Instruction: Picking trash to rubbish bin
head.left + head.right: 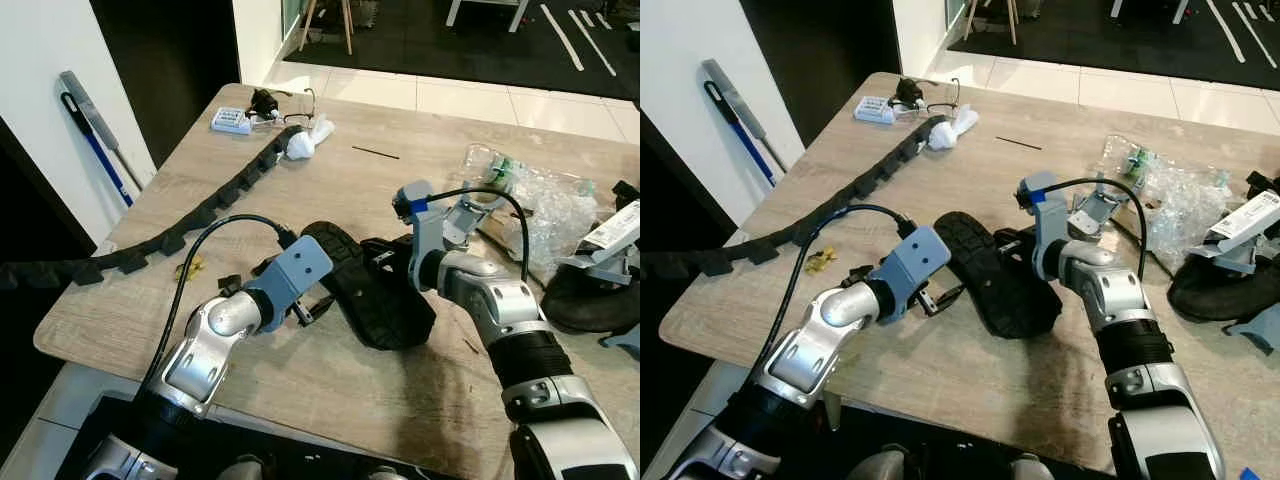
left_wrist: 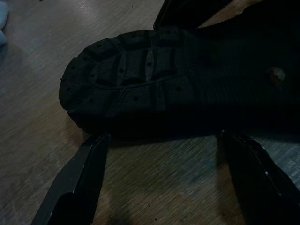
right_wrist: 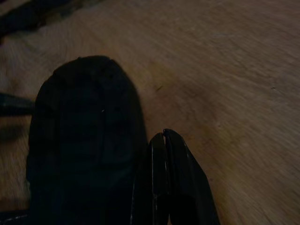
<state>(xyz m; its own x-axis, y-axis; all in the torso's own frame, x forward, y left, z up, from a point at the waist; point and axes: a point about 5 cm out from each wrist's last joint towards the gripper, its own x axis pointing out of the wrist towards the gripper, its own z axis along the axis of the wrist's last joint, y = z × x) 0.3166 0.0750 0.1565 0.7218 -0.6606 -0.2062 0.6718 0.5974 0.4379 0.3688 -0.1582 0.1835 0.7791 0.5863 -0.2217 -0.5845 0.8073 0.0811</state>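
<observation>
A: What are the claws doing?

B: The left gripper (image 2: 164, 173) is spread wide, one finger (image 2: 77, 180) to each side, low over the table (image 1: 300, 400) just short of the sole (image 1: 365, 285). It holds nothing; I can't tell whether the fingertips touch the rubber edge.

A: And the right?

B: In the wrist view the right gripper (image 3: 165, 140) has its fingers pressed together, tips against the sole's edge. Whether a flap of the sole is pinched between them, I cannot tell. From the head views that gripper sits at the sole's right long side, mostly hidden by its own wrist.

A: Where does the sole lie?

B: Tread up, near the middle of the table between the two arms, slanting from upper left to lower right.

A: Anything hard to read?

B: Both wrist views are dark. At the right edge a black hoop (image 1: 590, 300) and a grey part (image 1: 610, 255) are cut off. A label there carries print too small to read. Crumpled plastic (image 1: 540, 205) lies behind the right arm, a white wad (image 1: 305, 140) and a black chain (image 1: 200, 215) to the left.
</observation>
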